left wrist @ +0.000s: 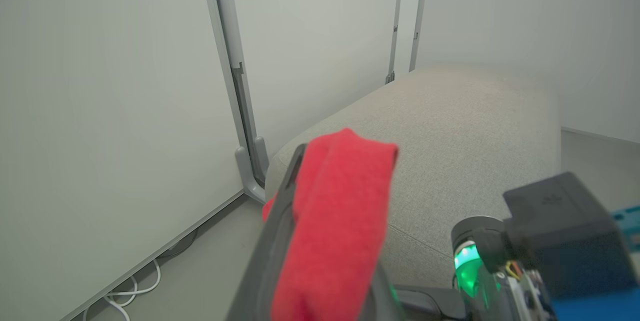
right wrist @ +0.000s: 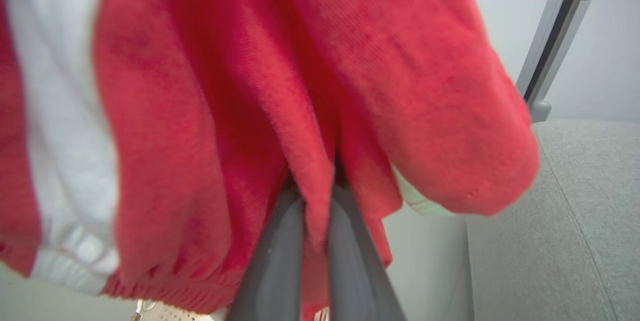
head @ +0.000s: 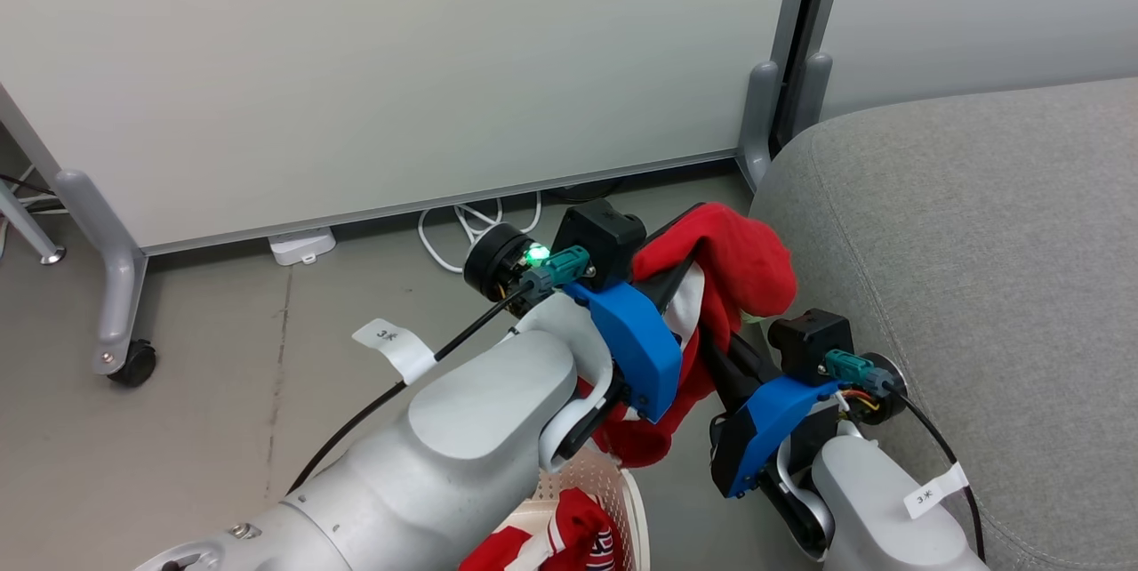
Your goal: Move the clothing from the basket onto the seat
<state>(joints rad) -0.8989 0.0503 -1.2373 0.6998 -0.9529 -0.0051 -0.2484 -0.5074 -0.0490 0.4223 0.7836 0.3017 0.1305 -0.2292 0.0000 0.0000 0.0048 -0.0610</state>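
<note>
We have both the left claw (left wrist: pixel 330 156) and the right claw (right wrist: pixel 318 193) clenched on one red garment (head: pixel 747 260), hanging in the air just beside the seat (head: pixel 978 269) and above the basket (head: pixel 591 475), where the other garment (head: pixel 578 535) lies. The thin pinch could slip, dropping it on the floor (head: pixel 222 331) short of the seat.

floor (head: pixel 222 393) – basket (head: pixel 622 500), wht cable (head: pixel 444 244) on it

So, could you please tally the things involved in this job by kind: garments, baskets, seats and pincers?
Red garments: 2 (lifted garment, basket garment)
Basket: 1
Seat: 1
Pincers: 2 (left pincer, right pincer), both shut on the lifted garment
Total: 6
</note>
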